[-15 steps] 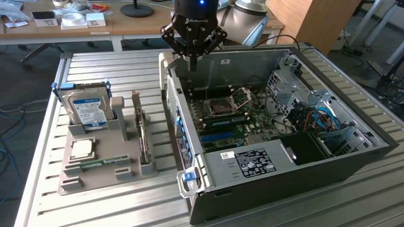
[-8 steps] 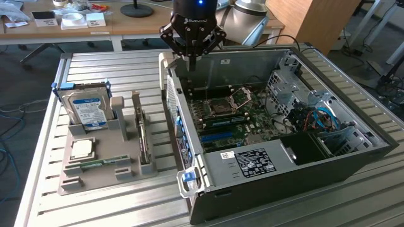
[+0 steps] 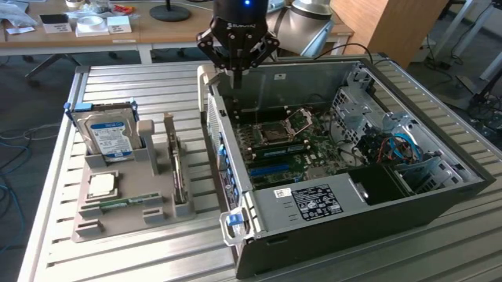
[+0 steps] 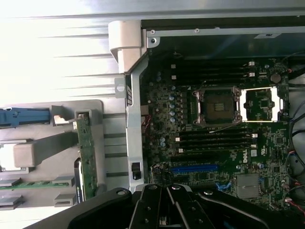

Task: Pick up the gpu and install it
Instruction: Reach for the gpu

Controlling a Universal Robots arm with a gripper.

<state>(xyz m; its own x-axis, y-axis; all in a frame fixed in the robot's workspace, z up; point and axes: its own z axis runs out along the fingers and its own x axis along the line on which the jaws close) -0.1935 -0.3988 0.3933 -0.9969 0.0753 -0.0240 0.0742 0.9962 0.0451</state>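
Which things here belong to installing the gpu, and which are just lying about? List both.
For the job: gpu, on edge in the grey holder; open computer case; motherboard; tool, shut, above the case.
Lying about: hard drive; RAM stick; processor chip.

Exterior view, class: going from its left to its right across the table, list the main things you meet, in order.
Hard drive → gpu standing on edge → motherboard → blue cables.

The black hand (image 3: 235, 77) is showing angular linkage bars under a black cylindrical wrist (image 3: 239, 14) that is glowing with a blue light (image 3: 246, 3) and wearing pale lettering (image 3: 239, 26); the arm (image 3: 307, 23) is gleaming silver-grey.
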